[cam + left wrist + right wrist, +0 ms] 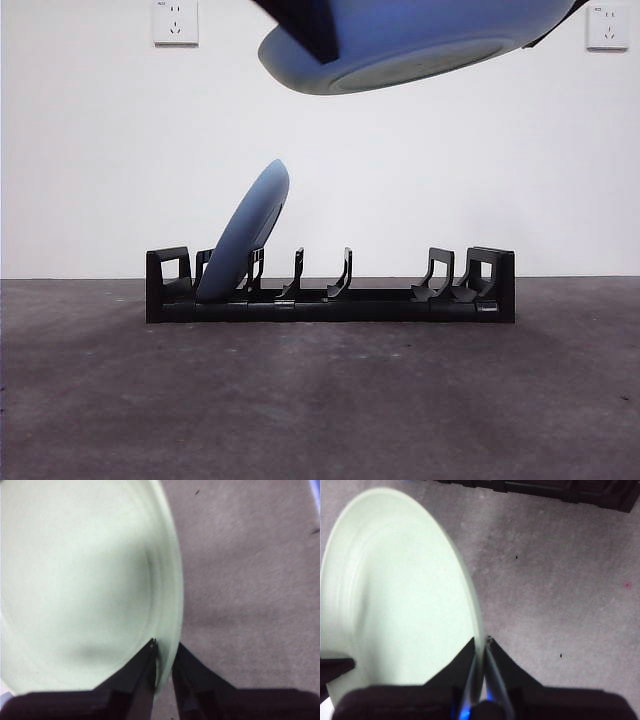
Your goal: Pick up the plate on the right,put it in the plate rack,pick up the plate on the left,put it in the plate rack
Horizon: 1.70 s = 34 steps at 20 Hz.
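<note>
1. Hanging at 12 o'clock above the plate rack (330, 295), the held plate (410, 45) lies nearly flat, underside down.
2. Left gripper (164, 652) and right gripper (481, 650) both pinch its rim.
3. The rack's left slot holds a second plate (245, 235), leaning toward 1 o'clock.

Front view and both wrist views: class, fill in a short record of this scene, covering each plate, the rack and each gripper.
racked plate: leans in the slots near one end of the plate rack
raised plate: held in the air above the rack, near flat, underside showing
left gripper: shut on the raised plate's rim
right gripper: shut on the raised plate's rim
free slots: the rack's middle and other end
table: dark grey, the rack stands on it
</note>
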Motion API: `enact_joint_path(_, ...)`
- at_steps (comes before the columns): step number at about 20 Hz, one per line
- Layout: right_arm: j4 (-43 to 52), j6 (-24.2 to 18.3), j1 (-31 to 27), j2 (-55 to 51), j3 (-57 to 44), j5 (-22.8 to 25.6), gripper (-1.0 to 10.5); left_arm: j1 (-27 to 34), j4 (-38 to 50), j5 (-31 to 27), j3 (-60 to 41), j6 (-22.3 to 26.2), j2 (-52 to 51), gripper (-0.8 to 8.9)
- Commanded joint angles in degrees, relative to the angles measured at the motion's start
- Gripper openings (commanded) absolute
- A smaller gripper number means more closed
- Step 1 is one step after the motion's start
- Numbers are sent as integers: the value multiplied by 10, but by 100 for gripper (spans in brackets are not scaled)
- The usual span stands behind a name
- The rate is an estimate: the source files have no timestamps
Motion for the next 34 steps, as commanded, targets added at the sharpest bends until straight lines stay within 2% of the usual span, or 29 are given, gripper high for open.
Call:
enact_joint_path(1, 6, -4, 3, -3, 3, -17, -16, 3, -9, 16, -2, -19, 3, -6)
enact_joint_path(9, 10, -12, 3, -3, 3, -17, 25, 3, -17, 60, -2, -32, 3, -6)
enact_joint_path(13, 11, -19, 2, -5, 11, -17, 317, 3, -16, 89, -2, -43, 3, -6)
enact_joint_path(14, 11, -24, 2, -7, 15, -17, 353, 3, -15, 93, -2, -46, 3, -6)
enact_joint_path(18, 11, -28, 2, -20, 43, -15, 353, 6, 2, 131, -2, -70, 3, -6)
enact_joint_path(21, 11, -25, 3, -52, 90, 15, 351, 26, 51, 188, -2, -133, 3, -6)
enact_joint_path(22, 11, -25, 3, -66, 104, 42, 350, 35, 73, 205, -2, -154, 3, -6)
enact_joint_path(25, 12, -19, 3, -123, 135, 183, 346, 71, 157, 225, -2, -227, 3, -6)
enact_joint_path(27, 5, -19, 3, -162, 135, 226, 345, 100, 214, 225, -2, -272, 3, -6)
enact_joint_path(31, -58, -19, 3, -211, 135, 224, 343, 164, 328, 245, -2, -360, 6, -7)
enact_joint_path(34, -58, -16, 4, -234, 130, 171, 343, 208, 389, 260, -2, -390, 19, -7)
